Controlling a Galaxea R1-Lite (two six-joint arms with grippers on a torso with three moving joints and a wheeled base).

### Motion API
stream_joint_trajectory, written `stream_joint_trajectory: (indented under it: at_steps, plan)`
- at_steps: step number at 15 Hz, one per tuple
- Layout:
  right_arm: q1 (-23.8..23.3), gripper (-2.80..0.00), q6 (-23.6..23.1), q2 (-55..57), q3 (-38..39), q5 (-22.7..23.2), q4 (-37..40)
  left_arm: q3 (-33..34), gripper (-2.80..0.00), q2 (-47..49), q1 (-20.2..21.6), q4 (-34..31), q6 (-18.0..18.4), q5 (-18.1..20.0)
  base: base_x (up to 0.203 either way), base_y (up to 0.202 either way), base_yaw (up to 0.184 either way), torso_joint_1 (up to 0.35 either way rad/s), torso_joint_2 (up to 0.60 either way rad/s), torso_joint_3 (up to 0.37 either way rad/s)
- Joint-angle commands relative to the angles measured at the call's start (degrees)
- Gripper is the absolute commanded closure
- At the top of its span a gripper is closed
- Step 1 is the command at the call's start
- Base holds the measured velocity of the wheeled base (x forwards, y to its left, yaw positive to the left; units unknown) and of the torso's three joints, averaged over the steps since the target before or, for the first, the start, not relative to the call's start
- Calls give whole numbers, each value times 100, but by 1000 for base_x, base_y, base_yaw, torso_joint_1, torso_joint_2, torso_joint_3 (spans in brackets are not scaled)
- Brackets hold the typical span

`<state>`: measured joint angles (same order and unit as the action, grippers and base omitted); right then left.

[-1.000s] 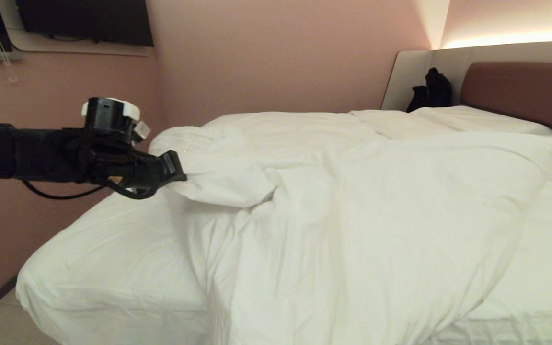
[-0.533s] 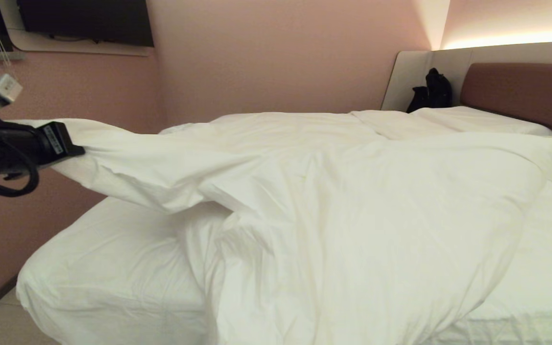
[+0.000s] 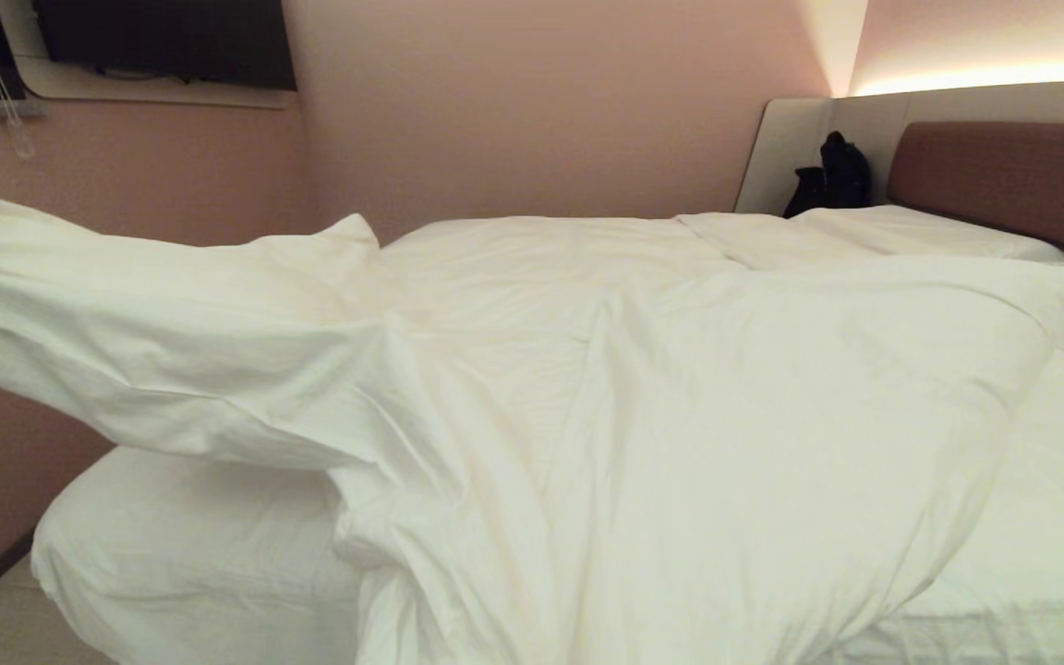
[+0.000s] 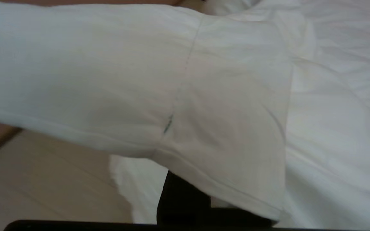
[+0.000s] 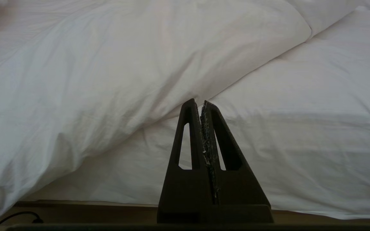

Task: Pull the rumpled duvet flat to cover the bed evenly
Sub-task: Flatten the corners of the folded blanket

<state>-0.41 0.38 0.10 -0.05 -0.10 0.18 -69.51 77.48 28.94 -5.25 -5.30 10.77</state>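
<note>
your bed fills the view, mattress sheet bare at 4 o'clock. the duvet lies bunched across its middle, one corner lifted off toward 9 o'clock. your left gripper is clamped on that corner's hem. your right gripper hangs pressed together, empty, by the mattress edge.

A bedroom, probably of a hotel, is shown. A wide bed with white linen and a brown padded headboard is placed against pink walls. A strip of light is seen above the headboard, and a dark screen is mounted on the wall.
</note>
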Motion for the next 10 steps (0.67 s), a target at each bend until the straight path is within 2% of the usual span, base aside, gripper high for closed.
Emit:
stream_joint_trajectory:
  at_steps: [1,3,4,6,10]
  plan:
    - [-2,0,6,-1,5,1,-1,8,0,-225,331,-11,134,-13,0,0,0,0,0,0]
    - [-2,0,-2,-1,2,1,3,17,0,-276,579,-24,267,-147,0,0,0,0,0,0]
    - [-2,0,6,-1,5,1,-1,51,0,-290,755,-21,388,-430,0,0,0,0,0,0]
    - [-2,0,-3,-1,5,1,-1,180,0,-305,1057,13,565,-768,0,0,0,0,0,0]
    - [-2,0,3,-1,-2,1,-1,649,0,-458,1594,26,978,-907,0,0,0,0,0,0]
